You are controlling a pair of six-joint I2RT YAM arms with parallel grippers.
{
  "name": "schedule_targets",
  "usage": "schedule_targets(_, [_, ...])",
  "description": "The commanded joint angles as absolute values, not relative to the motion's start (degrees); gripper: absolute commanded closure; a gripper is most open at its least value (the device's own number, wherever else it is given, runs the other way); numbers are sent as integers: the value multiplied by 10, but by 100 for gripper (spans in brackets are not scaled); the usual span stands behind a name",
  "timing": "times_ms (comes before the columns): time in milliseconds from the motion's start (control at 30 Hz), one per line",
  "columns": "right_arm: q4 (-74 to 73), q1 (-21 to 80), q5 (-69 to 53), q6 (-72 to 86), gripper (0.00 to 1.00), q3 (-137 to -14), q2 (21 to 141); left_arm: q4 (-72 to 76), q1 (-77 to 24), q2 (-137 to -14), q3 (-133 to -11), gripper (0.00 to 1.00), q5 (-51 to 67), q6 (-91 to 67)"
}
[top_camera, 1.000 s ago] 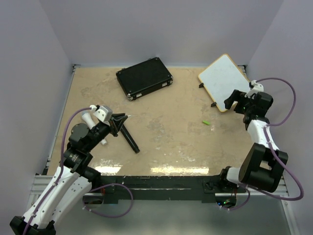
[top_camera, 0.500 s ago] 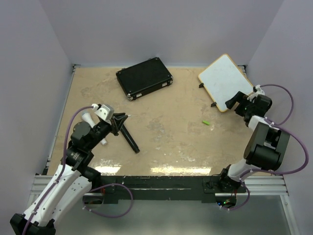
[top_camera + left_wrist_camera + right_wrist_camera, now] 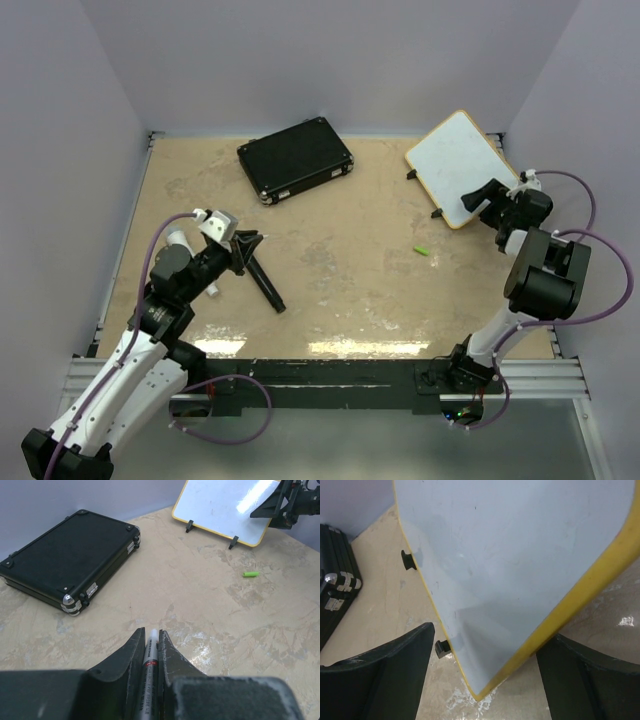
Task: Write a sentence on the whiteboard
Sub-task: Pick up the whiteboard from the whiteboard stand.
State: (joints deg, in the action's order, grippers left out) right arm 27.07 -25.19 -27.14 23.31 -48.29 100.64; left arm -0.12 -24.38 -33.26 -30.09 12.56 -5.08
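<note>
The whiteboard [image 3: 458, 163] lies at the far right, white with a yellow rim; no sentence is in view on its face. My right gripper [image 3: 489, 196] is open and straddles the board's near corner [image 3: 485, 692], one finger [image 3: 380, 680] on each side with gaps showing. The board [image 3: 225, 505] also appears in the left wrist view. At the left, my left gripper [image 3: 245, 250] is shut on a marker [image 3: 151, 645]. The marker is held nearly level above the table.
A black case [image 3: 295, 158] lies at the far middle-left, also visible as the case [image 3: 65, 560] in the left wrist view. A small green cap [image 3: 422, 250] rests on the tan tabletop near the board. Black clips [image 3: 441, 649] stick out from the board's edge.
My right gripper has moved in over the board's near corner as its arm folded upright, and its jaws have narrowed a little. The left arm has shifted slightly, still holding the marker.
</note>
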Motion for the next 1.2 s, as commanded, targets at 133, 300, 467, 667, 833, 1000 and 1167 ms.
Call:
schedule_targets(133, [407, -254, -332, 287, 28, -505, 1040, 22, -240, -336, -298, 100, 119, -40])
schedule_targets(300, [439, -253, -345, 294, 35, -505, 1050, 22, -240, -337, -299, 100, 119, -40])
schedule_targets(467, [463, -254, -351, 292, 45, -501, 1049, 22, -240, -338, -298, 100, 119, -40])
schedule_targets(667, [488, -255, -361, 283, 63, -492, 1033, 22, -240, -337, -299, 100, 120, -40])
schedule_targets(833, [518, -255, -381, 285, 82, -484, 1013, 22, -241, -336, -299, 100, 122, -40])
schedule_targets(1000, [555, -255, -395, 301, 100, -474, 985, 23, -241, -334, -297, 100, 125, -40])
schedule_targets(1167, [605, -255, -412, 323, 100, -462, 941, 25, -241, -333, -296, 100, 128, -41])
